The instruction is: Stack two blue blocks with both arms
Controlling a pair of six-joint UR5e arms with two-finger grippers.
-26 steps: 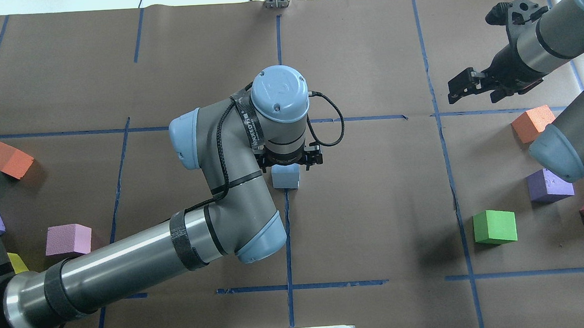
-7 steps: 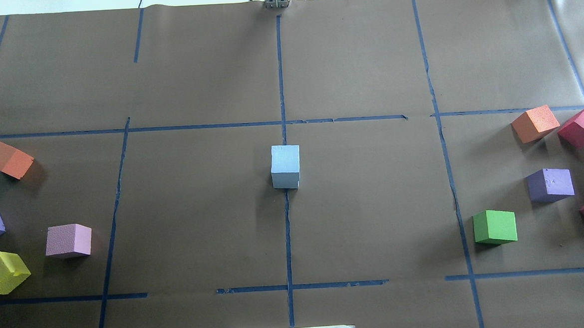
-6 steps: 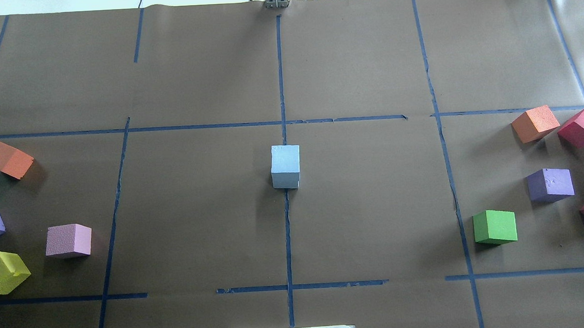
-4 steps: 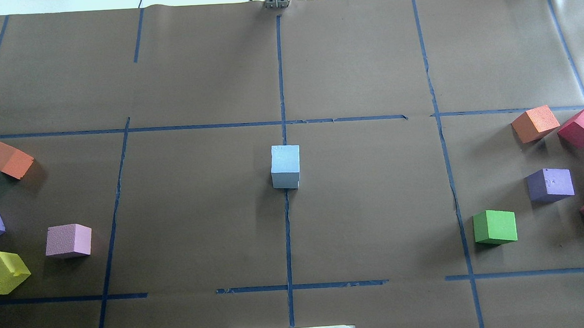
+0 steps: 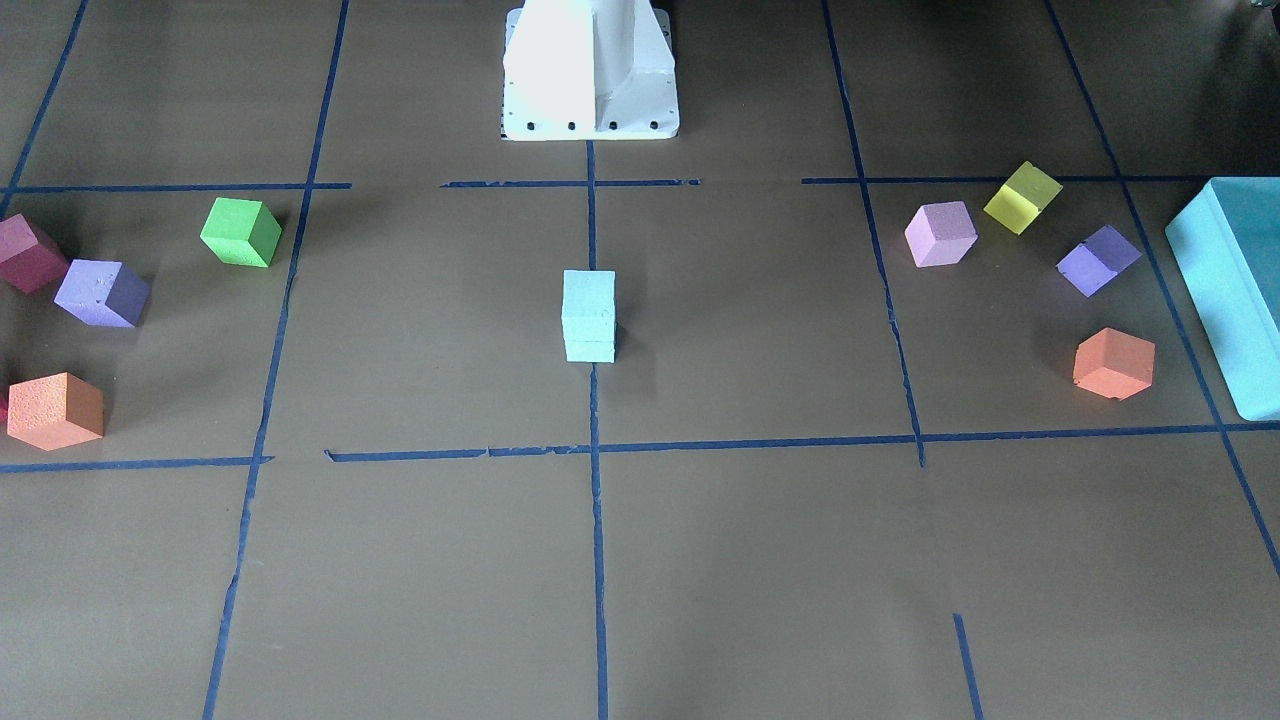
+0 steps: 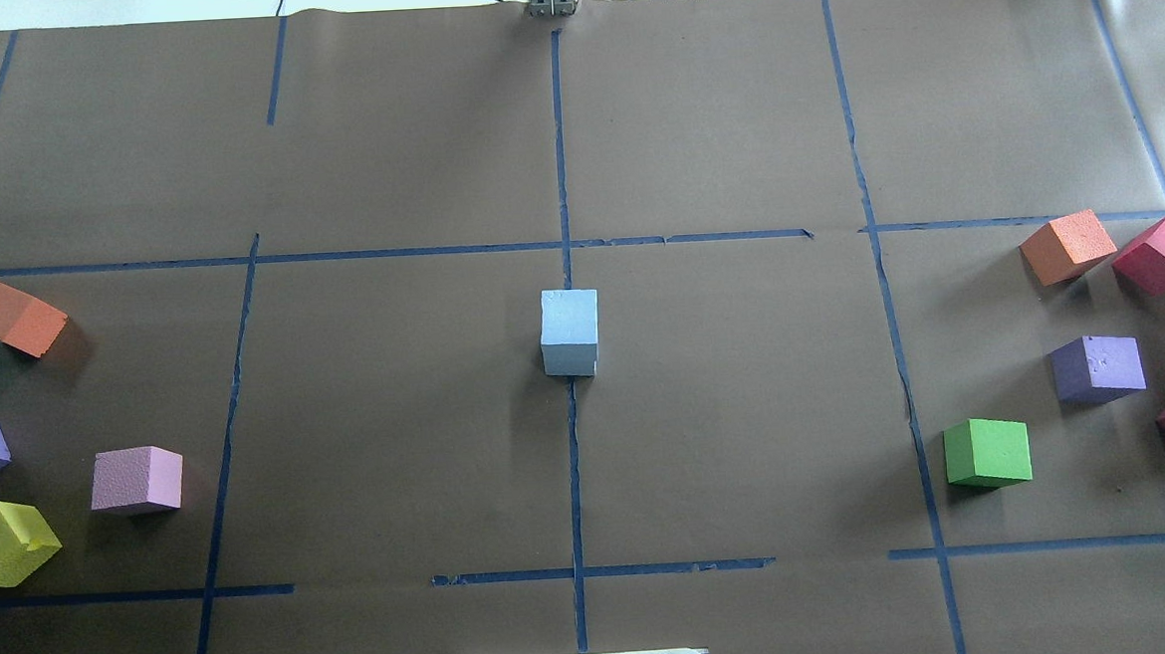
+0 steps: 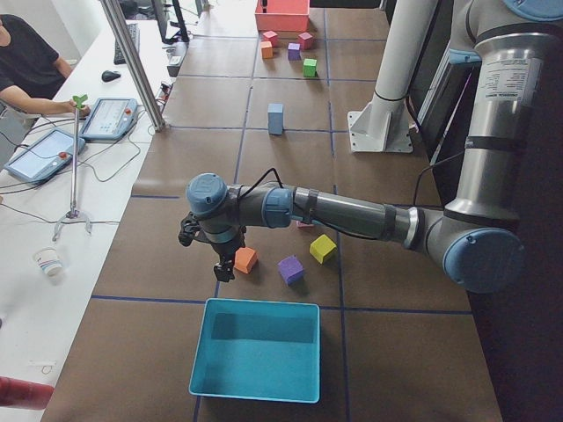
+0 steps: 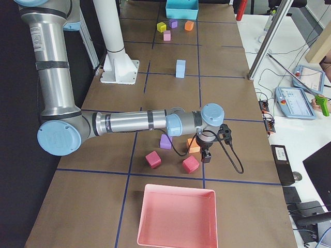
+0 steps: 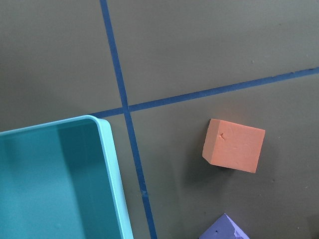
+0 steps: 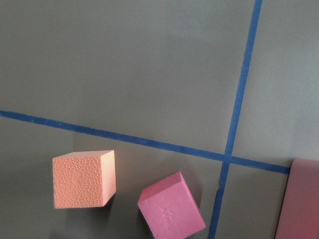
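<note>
1. Left hand [image 7: 222, 266] hangs high at its own end of the desk [image 6: 746, 408], over an orange block [image 7: 245, 260] just beside the teal bin [image 7: 255, 350]. I cannot tell from here whether it is open or closed. The same goes for the right hand [image 8: 207, 153] at the opposite end, above a second orange block [image 8: 193, 146] and a red block [image 8: 190, 164], near the pink bin [image 8: 177, 214].
2. The two blue blocks [image 5: 588, 315] stand one on the other in the middle of the desk, on the blue tape line [image 6: 573, 467] and well apart from both hands. To me the stacking looks done.
3. The top block seems to sit a touch off square on the bottom one. Foam is light, so I'd worry that an arm sweeping low across the middle could tip it off.
4. Each hand is well above loose blocks. A sideways move at this height would clear those blocks and the bins' rims.
5. A hand closing on what lies under it would pick up the wrong colour.
</note>
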